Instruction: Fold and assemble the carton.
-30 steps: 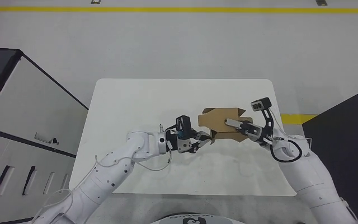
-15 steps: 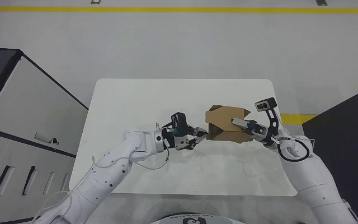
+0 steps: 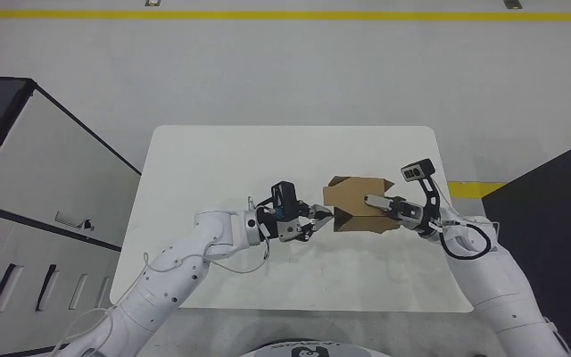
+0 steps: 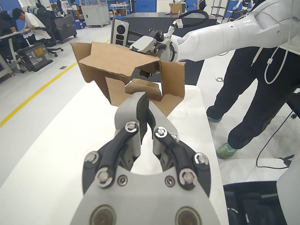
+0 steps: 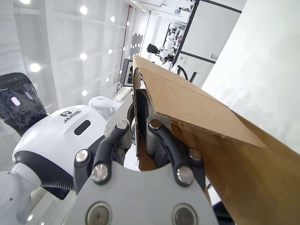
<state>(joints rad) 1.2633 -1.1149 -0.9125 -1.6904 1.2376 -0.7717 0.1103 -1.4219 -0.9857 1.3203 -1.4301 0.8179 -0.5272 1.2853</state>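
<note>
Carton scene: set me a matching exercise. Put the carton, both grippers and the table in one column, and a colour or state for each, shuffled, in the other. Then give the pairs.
Column one
1. carton
2. left gripper
3. right gripper
4. table

Column two
A. white
B. fingers shut on a cardboard wall
C. brown, partly folded, flaps still open
D. fingers shut, nothing between them

Pairs: 1-C, 2-D, 3-B, 4-A
</note>
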